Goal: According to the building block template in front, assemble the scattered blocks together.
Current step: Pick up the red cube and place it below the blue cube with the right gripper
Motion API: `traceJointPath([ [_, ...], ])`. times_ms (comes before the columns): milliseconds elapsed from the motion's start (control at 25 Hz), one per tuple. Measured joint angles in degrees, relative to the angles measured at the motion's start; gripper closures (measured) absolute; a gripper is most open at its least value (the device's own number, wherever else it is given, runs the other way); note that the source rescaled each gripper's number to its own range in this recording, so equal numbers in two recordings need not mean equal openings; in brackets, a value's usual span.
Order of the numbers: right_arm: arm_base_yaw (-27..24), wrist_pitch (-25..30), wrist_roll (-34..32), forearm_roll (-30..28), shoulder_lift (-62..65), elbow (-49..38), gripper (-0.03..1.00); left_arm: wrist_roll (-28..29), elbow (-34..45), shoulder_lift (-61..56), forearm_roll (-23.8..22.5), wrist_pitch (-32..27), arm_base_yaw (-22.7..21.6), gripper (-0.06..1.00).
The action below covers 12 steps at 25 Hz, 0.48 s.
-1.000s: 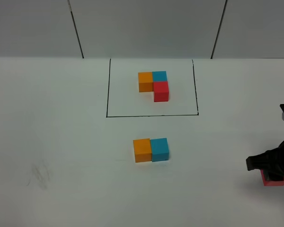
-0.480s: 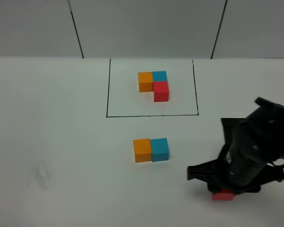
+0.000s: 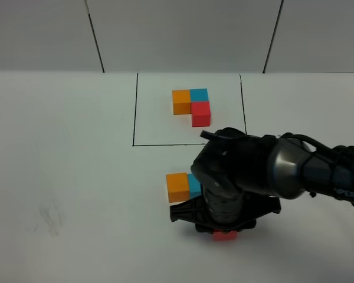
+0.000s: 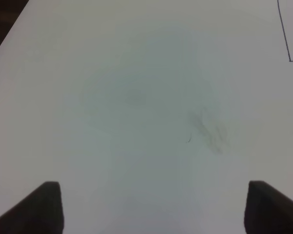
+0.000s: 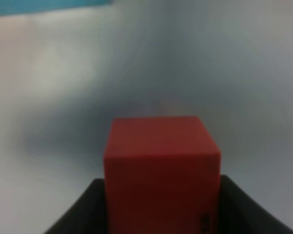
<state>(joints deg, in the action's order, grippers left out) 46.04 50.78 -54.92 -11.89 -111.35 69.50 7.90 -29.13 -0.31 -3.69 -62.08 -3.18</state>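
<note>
Right arm reaches to lower centre, its gripper (image 3: 225,229) clamped on a cube; left gripper (image 4: 151,207) spread wide.

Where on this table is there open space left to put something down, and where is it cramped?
The table is bare to the left of the drawn rectangle and the orange cube, apart from a faint smudge. The right side beyond the rectangle is bare too. It is crowded in the front middle, where the right gripper holds the red cube near the blue cube.

Red cube (image 5: 161,165), orange cube (image 3: 177,187), light-blue cube (image 3: 194,184).
</note>
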Motion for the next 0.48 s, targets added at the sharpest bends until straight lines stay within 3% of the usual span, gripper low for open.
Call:
traceJointPath([
  [480, 1.14, -2.33, -2.26, -2.64, -5.21, 4.66, 0.72, 0.0, 0.0, 0.0, 0.0, 0.0, 0.0, 0.3],
])
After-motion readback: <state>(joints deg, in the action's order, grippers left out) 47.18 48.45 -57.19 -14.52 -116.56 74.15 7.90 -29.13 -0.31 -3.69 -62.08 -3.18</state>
